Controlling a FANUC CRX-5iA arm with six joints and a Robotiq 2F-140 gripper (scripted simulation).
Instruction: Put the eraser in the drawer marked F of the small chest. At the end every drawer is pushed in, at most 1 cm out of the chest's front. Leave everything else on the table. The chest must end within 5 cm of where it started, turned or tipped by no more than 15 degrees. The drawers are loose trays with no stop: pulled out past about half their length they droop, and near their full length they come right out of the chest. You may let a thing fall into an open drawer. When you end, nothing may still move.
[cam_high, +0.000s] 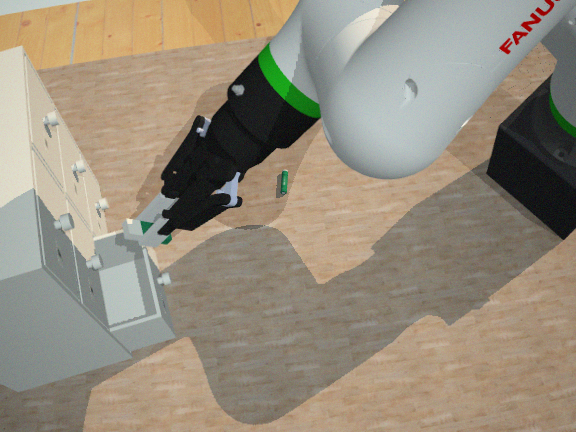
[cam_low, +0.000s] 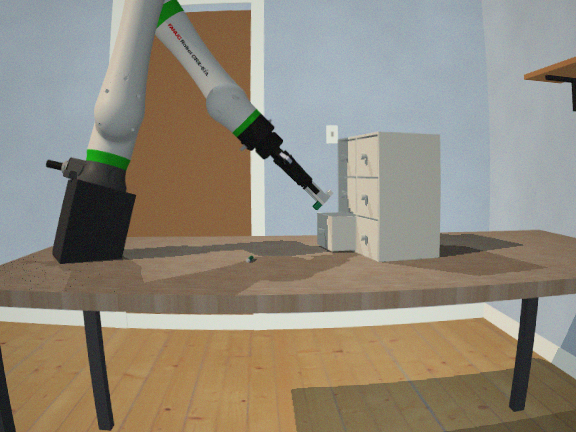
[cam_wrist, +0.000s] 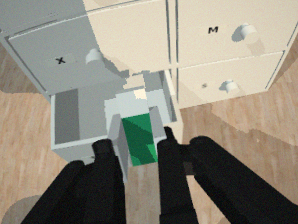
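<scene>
And here, right at the gripper (cam_high: 152, 223) (cam_low: 320, 196) (cam_wrist: 138, 124), the eraser (cam_high: 146, 227) (cam_low: 317, 205) (cam_wrist: 137, 137) has its sides partly covered by the fingers! Just beyond, eraser and fingers mask part of the open drawer (cam_high: 135, 322) (cam_low: 341, 232) (cam_wrist: 75, 146), and its front marking can't be read in any of the 3 views. Off to 1 side, the mark (cam_wrist: 204, 85) beneath the M is a blur. Behind the gripper, the arm (cam_high: 400, 100) (cam_low: 120, 100) runs out of the top and exterior views. The chest (cam_high: 15, 150) (cam_low: 409, 200) (cam_wrist: 130, 30) is cropped from above and at the wrist, and the little green cylinder (cam_high: 284, 182) (cam_low: 250, 258), back from the fingertips, is too tiny for any lettering!
</scene>
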